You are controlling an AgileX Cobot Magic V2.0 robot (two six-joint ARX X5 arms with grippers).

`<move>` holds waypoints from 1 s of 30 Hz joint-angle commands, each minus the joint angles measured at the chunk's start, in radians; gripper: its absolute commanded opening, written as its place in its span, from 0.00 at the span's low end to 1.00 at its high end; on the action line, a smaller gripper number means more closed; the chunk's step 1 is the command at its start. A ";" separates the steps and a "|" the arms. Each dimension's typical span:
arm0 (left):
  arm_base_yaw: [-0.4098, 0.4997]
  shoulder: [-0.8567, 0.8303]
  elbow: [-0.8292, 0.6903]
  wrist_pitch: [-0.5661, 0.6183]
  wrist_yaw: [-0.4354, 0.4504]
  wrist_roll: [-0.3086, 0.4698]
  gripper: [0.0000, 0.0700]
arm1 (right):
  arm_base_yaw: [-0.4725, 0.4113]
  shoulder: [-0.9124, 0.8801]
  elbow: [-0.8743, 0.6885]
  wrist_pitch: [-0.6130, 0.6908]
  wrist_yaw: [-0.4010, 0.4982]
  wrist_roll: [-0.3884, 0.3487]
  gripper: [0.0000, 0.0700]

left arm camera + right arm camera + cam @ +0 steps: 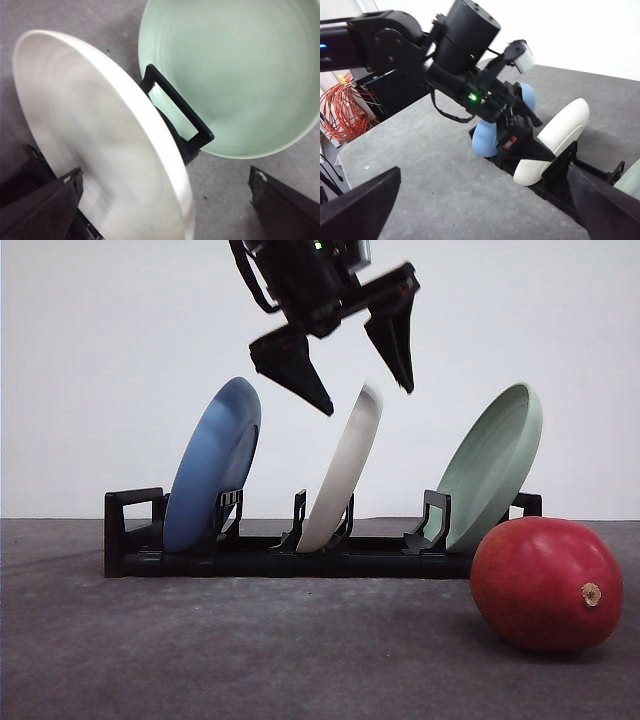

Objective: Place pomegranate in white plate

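The pomegranate (545, 583), a glossy red fruit with a tan stem nub, lies on the grey table at the front right, next to the rack's right end. The white plate (343, 472) stands tilted on edge in the middle slot of a black rack (130, 540). My left gripper (368, 398) hangs open just above the plate's top rim, one finger on each side of it and nothing held. Its wrist view looks down on the white plate (100, 145) between the fingers (45, 210). My right gripper (485, 215) is open and empty, away from the rack.
A blue plate (212, 465) leans in the rack's left slot and a pale green plate (490, 465) in the right slot, close behind the fruit. Orange cables (340, 107) hang beyond the table's edge. Grey table surface lies bare in front of the rack.
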 commanded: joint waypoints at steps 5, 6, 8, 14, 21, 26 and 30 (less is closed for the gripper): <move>-0.012 0.036 0.037 0.001 0.011 0.008 0.74 | 0.003 0.005 0.015 0.005 -0.002 0.013 1.00; -0.012 0.037 0.037 0.001 0.020 0.008 0.71 | 0.003 0.005 0.015 0.005 -0.002 0.013 1.00; -0.012 0.038 0.037 0.000 0.045 0.008 0.61 | 0.003 0.005 0.015 0.005 -0.002 0.013 1.00; -0.011 0.040 0.037 -0.007 0.074 0.010 0.37 | 0.003 0.005 0.015 0.005 -0.002 0.018 1.00; -0.005 0.050 0.037 -0.016 0.087 0.010 0.06 | 0.003 0.005 0.015 0.005 -0.002 0.020 1.00; -0.004 0.051 0.037 -0.038 0.099 0.007 0.00 | 0.003 0.005 0.015 -0.004 -0.002 0.020 1.00; -0.002 0.050 0.044 -0.057 0.141 -0.009 0.00 | 0.003 0.005 0.015 -0.019 -0.002 0.019 1.00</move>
